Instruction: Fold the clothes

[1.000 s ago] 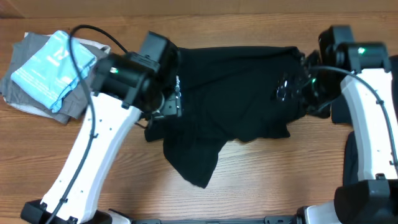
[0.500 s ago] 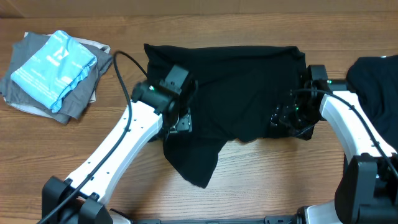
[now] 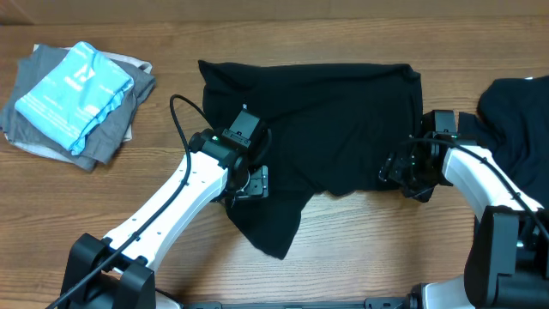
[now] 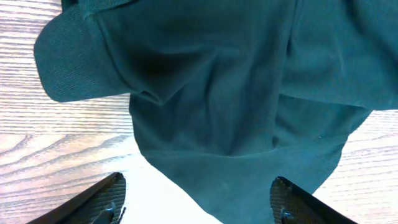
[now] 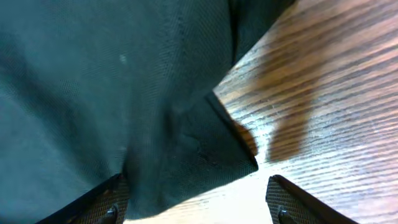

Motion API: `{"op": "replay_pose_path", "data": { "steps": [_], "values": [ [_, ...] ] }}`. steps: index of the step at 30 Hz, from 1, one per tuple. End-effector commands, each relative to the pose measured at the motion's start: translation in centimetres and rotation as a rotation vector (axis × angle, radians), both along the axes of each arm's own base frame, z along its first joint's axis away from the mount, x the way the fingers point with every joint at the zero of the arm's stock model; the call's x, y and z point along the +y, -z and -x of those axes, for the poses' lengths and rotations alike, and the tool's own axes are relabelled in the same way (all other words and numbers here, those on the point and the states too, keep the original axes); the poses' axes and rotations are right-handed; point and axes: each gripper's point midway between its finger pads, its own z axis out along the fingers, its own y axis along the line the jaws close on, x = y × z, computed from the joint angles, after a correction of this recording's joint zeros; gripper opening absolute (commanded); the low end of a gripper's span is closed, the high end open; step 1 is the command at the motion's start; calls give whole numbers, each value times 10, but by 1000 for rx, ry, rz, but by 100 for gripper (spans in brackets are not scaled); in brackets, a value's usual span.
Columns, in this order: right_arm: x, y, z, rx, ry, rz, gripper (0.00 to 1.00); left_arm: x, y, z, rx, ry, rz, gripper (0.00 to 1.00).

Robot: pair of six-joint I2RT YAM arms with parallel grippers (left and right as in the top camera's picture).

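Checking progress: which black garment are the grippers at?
The black shirt spread mid-table: left gripper and right gripper sit at its near edge. The other black garment lies bunched at the right edge.

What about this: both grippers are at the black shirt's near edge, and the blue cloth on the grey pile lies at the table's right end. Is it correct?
Not quite: the overhead view shows the blue cloth on the grey pile at the table's left end. The rest holds: the left gripper and right gripper are at the black shirt's near edge.
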Motion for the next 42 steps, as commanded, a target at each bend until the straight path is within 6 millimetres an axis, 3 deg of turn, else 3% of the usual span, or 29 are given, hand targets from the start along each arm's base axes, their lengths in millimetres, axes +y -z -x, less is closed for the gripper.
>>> {"op": "replay_pose_path", "data": {
  "steps": [1,9,12,17,19,21,23,34,42],
  "values": [
    [1,1,0,-19,24,-13,74,-2,-2,1,-6,18,14,78],
    [4,4,2,-13,46,-33,66,-2,-2,0,-10,17,16,79],
    [5,10,5,-16,46,-33,57,-2,-2,0,-10,18,16,80],
    [5,21,9,-28,60,-34,55,-2,-2,0,-10,17,16,80],
    [5,21,8,-29,61,-35,41,-2,-2,0,-10,17,16,81],
    [5,19,7,-31,61,-35,19,-2,-2,1,-8,18,16,81],
    [5,11,2,-28,64,-36,4,-1,-2,1,-6,18,14,81],
    [9,-72,-55,-141,24,-33,4,-2,-2,1,-9,17,16,82],
    [31,-67,-83,-234,-42,-32,4,-2,-2,1,-9,17,16,82]
  ]
}}
